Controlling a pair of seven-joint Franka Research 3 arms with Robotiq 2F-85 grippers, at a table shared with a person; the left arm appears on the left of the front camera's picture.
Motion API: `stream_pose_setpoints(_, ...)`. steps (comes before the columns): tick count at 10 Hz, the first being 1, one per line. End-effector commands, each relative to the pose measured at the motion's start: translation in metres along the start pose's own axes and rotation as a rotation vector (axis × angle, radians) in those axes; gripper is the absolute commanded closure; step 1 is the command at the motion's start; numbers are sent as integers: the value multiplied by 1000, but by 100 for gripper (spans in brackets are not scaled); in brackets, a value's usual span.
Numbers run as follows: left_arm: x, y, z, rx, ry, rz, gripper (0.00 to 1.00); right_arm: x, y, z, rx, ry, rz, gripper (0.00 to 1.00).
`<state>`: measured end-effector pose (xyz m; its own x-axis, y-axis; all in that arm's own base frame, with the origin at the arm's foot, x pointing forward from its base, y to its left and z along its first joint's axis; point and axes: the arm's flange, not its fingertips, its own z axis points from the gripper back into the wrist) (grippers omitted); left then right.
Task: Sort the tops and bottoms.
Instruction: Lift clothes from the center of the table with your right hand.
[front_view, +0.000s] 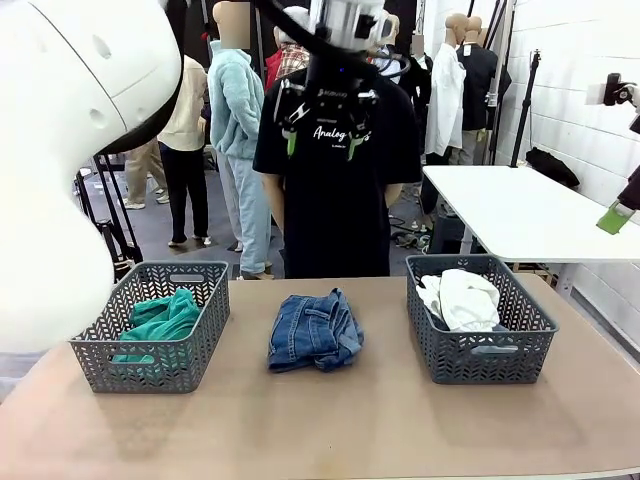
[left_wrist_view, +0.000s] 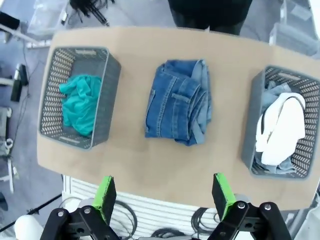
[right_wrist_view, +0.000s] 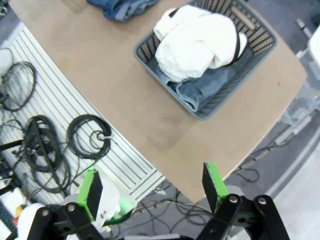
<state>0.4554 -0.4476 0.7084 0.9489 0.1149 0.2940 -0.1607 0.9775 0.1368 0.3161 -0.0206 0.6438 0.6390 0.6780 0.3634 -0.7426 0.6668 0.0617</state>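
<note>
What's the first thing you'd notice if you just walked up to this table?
Probably the folded blue jeans lying alone mid-table, between two grey baskets. The left basket holds a teal top; the right basket holds a white garment on pale denim. Both grippers, left and right, hang open high above.
</note>
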Motion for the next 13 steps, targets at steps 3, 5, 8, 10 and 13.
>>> stream_pose_setpoints(3,-54,128,-151,-70,167,-16,0,3,-1,0,-11,7,-7,0)
stream_pose_setpoints(5,-72,156,-198,-119,296,-39,0,3,-1,0,-11,7,-7,0)
stream_pose_setpoints(8,-89,167,-220,-148,391,-22,0,3,-1,0,-11,7,-7,0)
stream_pose_setpoints(10,-96,204,-185,-129,349,79,0,3,-1,0,-11,7,-7,0)
stream_pose_setpoints(13,-106,276,-98,-169,139,253,0,3,-1,0,-11,7,-7,0)
